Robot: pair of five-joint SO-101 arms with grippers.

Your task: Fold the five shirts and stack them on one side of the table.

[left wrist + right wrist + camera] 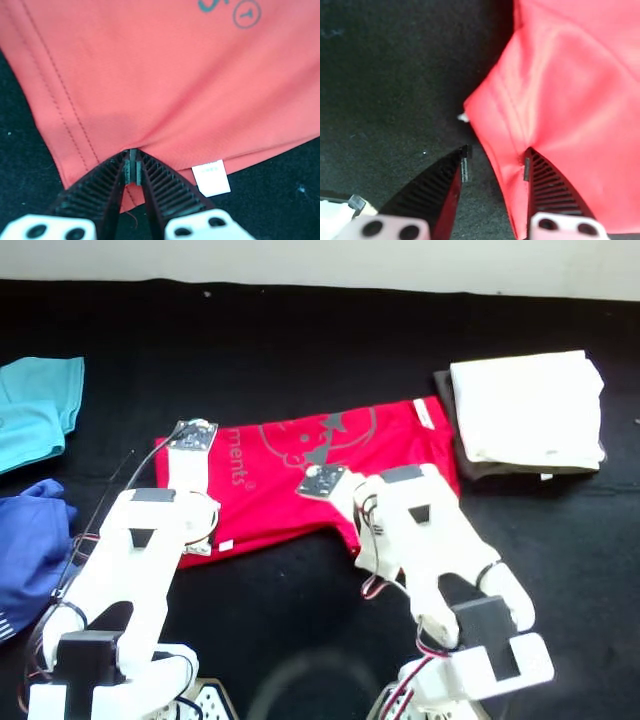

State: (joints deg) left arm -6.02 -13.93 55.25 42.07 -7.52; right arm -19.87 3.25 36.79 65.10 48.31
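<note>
Red shirt (290, 475) lies folded in half, print upward, at the centre of the black table (300, 340). Left gripper (131, 162) is clamped on a pinch of its hem, just beside a white tag (212, 177). Right gripper (496, 156) stands parted – the shirt's edge lies between its jaws. Folded white shirt (525, 405) rests on a folded dark shirt (446, 400) at one side; teal shirt (35, 405) and blue shirt (30, 540) lie unfolded at the other.
</note>
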